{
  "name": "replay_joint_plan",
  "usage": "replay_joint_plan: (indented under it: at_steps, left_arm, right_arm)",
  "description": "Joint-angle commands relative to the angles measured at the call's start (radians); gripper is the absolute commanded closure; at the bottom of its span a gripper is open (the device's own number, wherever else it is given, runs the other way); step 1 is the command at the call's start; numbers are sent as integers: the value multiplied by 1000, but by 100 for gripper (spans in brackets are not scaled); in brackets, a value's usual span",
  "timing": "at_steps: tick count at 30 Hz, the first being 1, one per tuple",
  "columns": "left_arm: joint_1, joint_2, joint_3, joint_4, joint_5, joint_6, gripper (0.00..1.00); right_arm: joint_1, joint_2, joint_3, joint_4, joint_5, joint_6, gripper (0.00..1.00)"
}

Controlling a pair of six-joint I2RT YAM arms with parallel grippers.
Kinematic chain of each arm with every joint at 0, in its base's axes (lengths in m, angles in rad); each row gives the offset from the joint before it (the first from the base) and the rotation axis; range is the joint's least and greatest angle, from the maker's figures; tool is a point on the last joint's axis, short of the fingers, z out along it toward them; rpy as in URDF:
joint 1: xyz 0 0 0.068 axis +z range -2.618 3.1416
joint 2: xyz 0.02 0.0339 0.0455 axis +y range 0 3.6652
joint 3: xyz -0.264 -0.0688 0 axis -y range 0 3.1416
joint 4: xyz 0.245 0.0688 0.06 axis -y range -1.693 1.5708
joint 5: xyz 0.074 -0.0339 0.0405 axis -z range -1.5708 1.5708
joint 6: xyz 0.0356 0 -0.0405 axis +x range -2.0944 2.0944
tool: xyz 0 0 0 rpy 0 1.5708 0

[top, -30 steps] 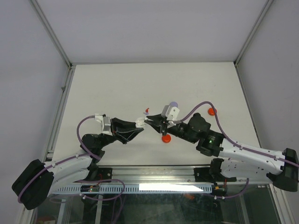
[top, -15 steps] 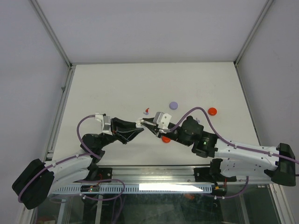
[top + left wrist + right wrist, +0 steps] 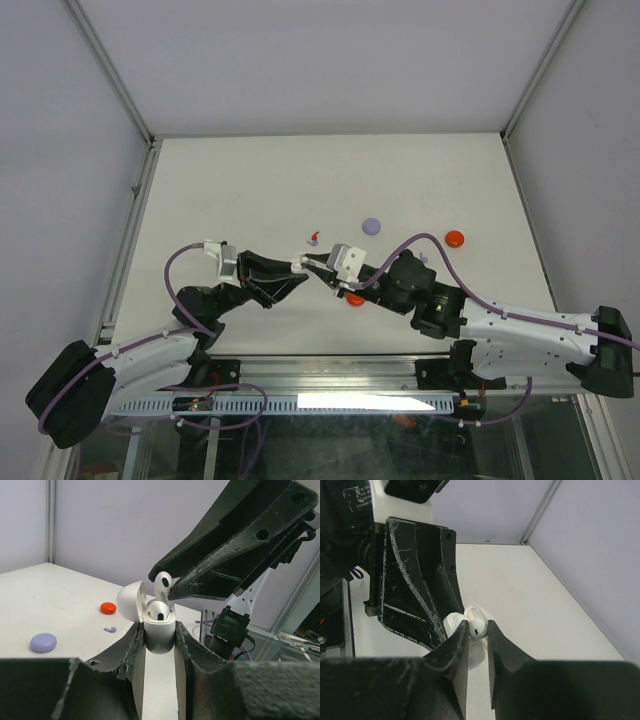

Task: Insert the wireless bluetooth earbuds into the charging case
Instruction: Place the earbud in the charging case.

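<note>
Left pincer point(image 3: 159, 629) clamped on the charging case point(image 3: 160, 640), pressing both sides of the white body. Case upright, lid point(image 3: 131, 601) flipped open toward 10 o'clock. One seated earbud point(image 3: 160, 611) sits in the case, head showing, stem hidden inside.

Right above it, at 12 o'clock, the white earbud point(image 3: 162, 582) is pinched in the right pincer point(image 3: 477, 626), which is closed tight on it. The bud's round head shows between the black fingers point(image 3: 502, 652); the stem points down toward the case. The bud hangs just over the case mouth. Cannot tell whether it touches the case or the seated earbud.

In the right wrist view the case peeks out behind the bud, mostly blocked by the fingers and the left pincer's black body.

From above, the two pincers meet tip to tip near the middle of the worktop point(image 3: 250, 180). Case and bud there are too small and covered to separate.

- Near red puck point(image 3: 353, 298): 5 o'clock of the tips, half under the right arm.
- Red earbud point(image 3: 314, 238): loose at 12 o'clock, near.
- Purple puck point(image 3: 372, 225): 2 o'clock, farther.
- Purple earbud point(image 3: 110, 629): tiny, lying beyond the case.
- Far red puck point(image 3: 455, 238): 3 o'clock, well apart.
</note>
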Motion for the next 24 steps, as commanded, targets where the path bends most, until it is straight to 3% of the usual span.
replay_joint_plan:
  at_steps: [1,24]
  left_arm:
    - [2,-5,43,32,-60,-41,100]
    - [3,18,25,161,1,-58,100]
  right_arm:
    - [8,-23,1,24,-70,2,89]
    - [8,12,24,-76,-87,2,88]
